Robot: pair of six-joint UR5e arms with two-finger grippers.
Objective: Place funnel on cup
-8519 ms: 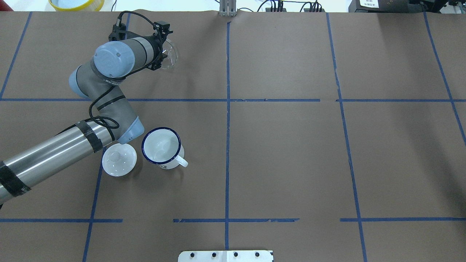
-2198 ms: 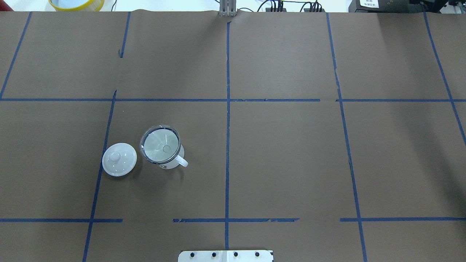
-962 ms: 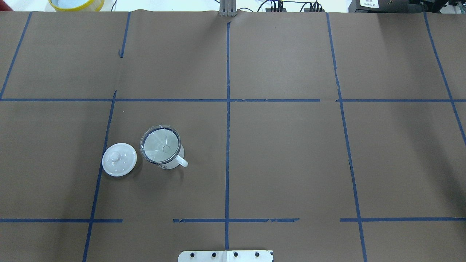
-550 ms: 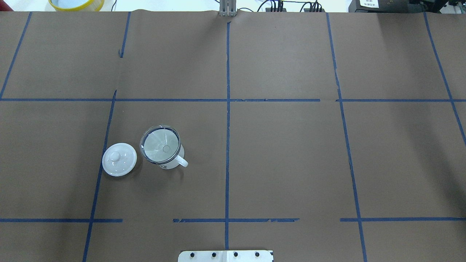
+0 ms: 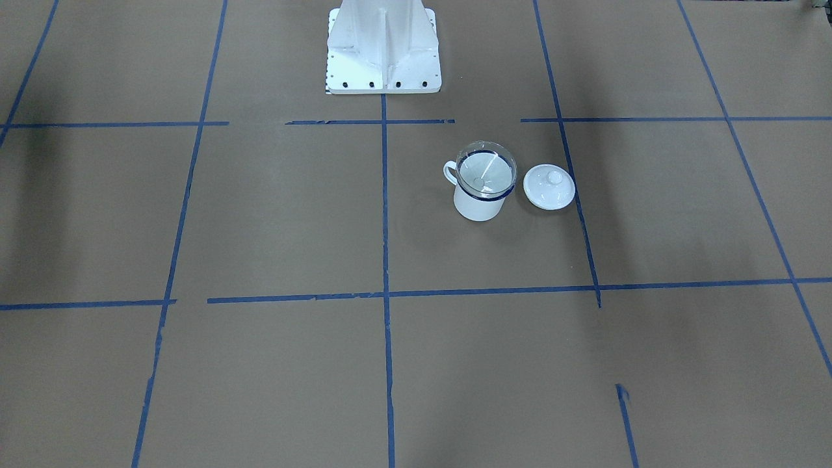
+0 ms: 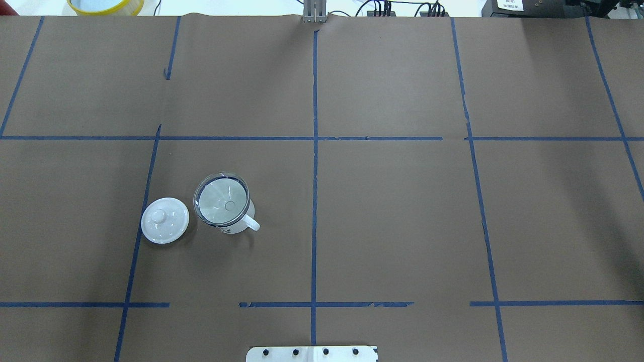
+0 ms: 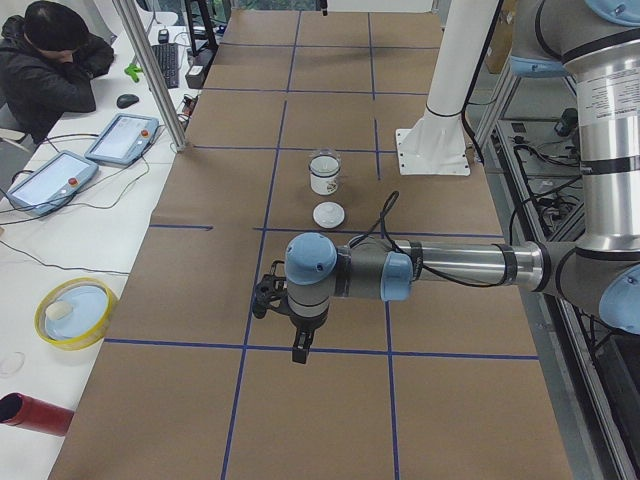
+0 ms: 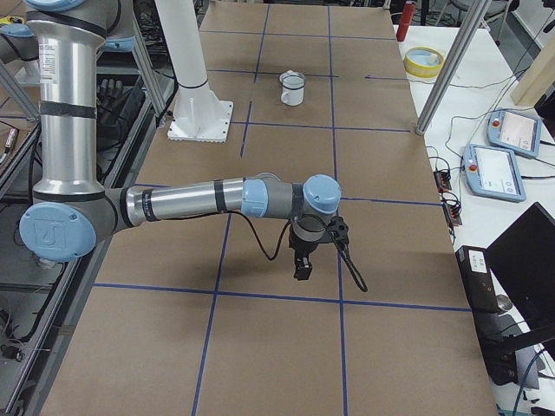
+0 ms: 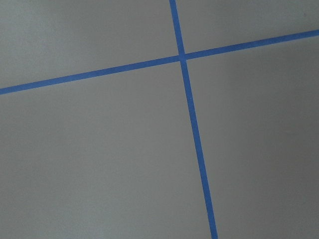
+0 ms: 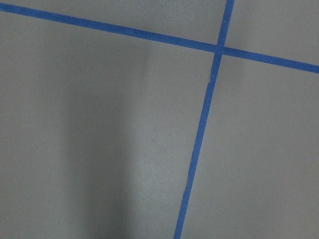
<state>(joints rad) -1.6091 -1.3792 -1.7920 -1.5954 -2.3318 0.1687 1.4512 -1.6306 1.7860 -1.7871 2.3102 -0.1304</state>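
The clear funnel (image 6: 221, 200) sits upright in the mouth of the white, blue-rimmed cup (image 6: 236, 226), its rim standing above the cup's rim. Both also show in the front-facing view, funnel (image 5: 486, 170) on cup (image 5: 480, 207). No gripper shows in the overhead or front-facing views. My left gripper (image 7: 300, 350) hangs over the table far from the cup in the exterior left view. My right gripper (image 8: 301, 270) hangs over the table's other end in the exterior right view. I cannot tell whether either is open or shut. Both wrist views show only brown paper and blue tape.
A round white knobbed lid (image 6: 165, 220) lies on the table just left of the cup. A white post stands near it. A yellow-rimmed dish (image 6: 105, 5) sits off the far left table edge. An operator (image 7: 50, 60) sits beside the table.
Since 8.5 s ago the left arm, then holding the funnel at the far left, has left the overhead view, and the funnel now rests on the cup. The last 2 s show no change.
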